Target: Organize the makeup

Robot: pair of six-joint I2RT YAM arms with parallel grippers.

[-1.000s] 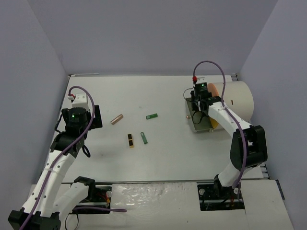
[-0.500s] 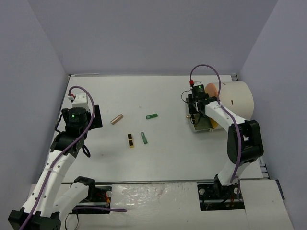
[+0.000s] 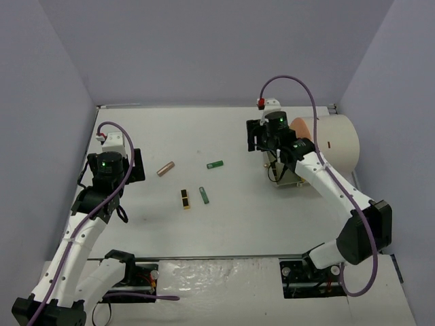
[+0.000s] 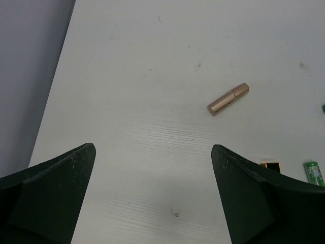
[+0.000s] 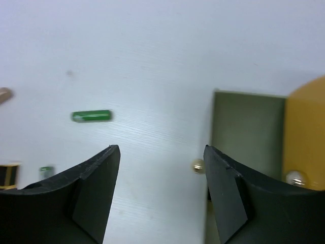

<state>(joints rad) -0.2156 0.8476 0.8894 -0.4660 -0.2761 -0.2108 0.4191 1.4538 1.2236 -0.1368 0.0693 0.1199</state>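
**Setting:** white table (image 3: pixel 224 231) enclosed by plain grey-lilac walls.

**Landmark:** large cream drum (image 3: pixel 340 139), lying at the table's right side. An orange-fronted drawer (image 5: pixel 249 127) with an olive inside stands pulled out on its left, with two small pale knobs at its edge.

**Makeup, all lying flat on the table left of the drum, except a black-gold piece in the drawer:**
- Green tube (image 3: pixel 215 164): closest to the drum, yet clear of it.
- Second green tube (image 3: pixel 204 195): farther left of the drum and nearer the arm bases.
- Black-gold lipstick (image 3: pixel 185 198): just beside that second tube, on the side away from the drum.
- Rose-gold tube (image 3: pixel 166 168): farthest from the drum of the four, lying at a slant.

**Left fingers** (image 4: pixel 51 188): spread wide, holding nothing. They are well apart from the drum, beyond the rose-gold tube, over bare table.

**Right fingers** (image 5: pixel 94 193): parted, nothing between them. They are poised just left of the drum, above the table beside the open drawer's corner.
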